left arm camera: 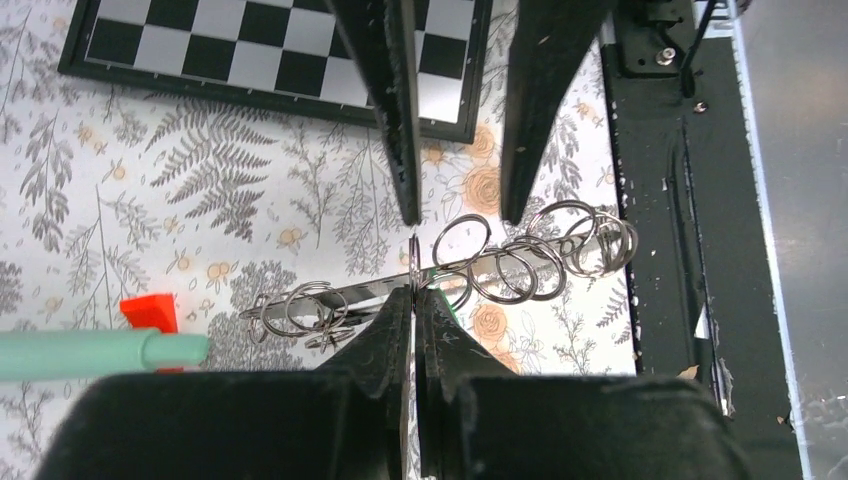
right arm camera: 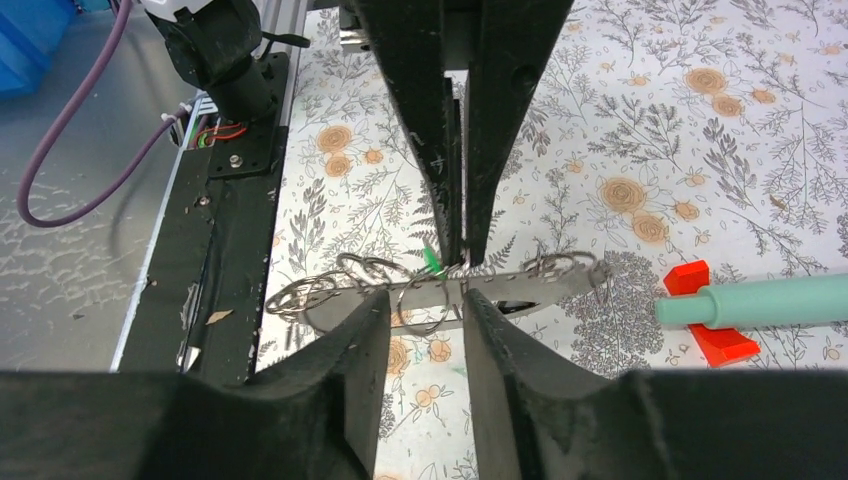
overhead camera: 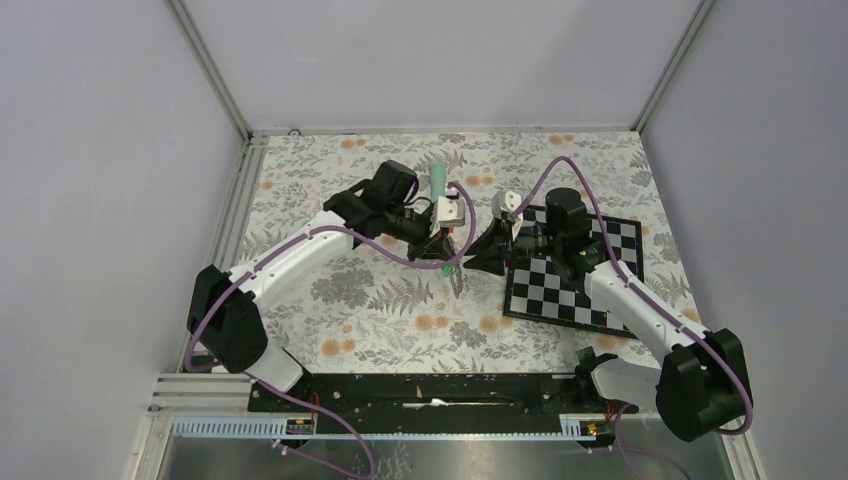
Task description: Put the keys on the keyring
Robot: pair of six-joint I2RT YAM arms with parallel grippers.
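Keyring [right arm camera: 540, 284] strap lies crosswise between my two grippers, its long axis running nine to three o'clock in both wrist views, with wire rings strung along it and the green-headed key [right arm camera: 431, 260] showing near its middle. My left gripper [right arm camera: 460, 258] reaches in from twelve o'clock and is clenched on the keyring. My right gripper [right arm camera: 425, 320], at six, is released with its jaws apart just short of the strap; no container shows.

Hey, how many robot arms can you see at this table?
2. The white left arm comes from the near left; the white right arm comes from the near right, above the black-and-white chequered board. None seems hidden.
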